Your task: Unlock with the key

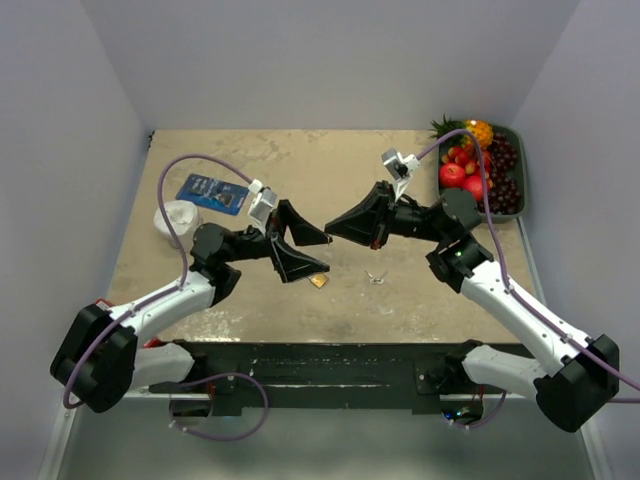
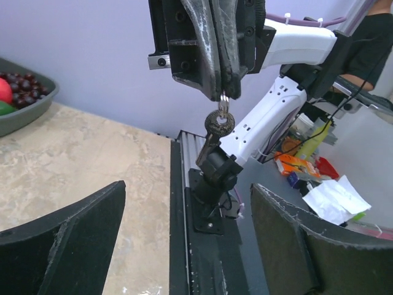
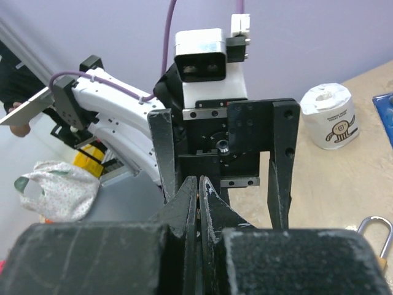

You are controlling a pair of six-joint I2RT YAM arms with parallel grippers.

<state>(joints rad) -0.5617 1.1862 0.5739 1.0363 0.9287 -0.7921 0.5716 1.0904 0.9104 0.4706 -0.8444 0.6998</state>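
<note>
- Beige table [image 1: 300, 160], walled on three sides; both arms meet in mid-air over its near half.
- On the right gripper [image 2: 224, 92], the jaws are pinched shut on the ring of the key [image 2: 219, 123], which dangles free.
- On the left gripper [image 2: 184, 239], the jaws are spread wide and empty, facing the key.
- Below them the padlock [image 1: 318, 281] lies on the table, apparently unlocked by nothing yet.
- Step in hand: close squarely on the key's bow and leave the blade clear.
- Room: open table ahead, with the fruit tray [image 1: 519, 170] well off to the right.
</note>
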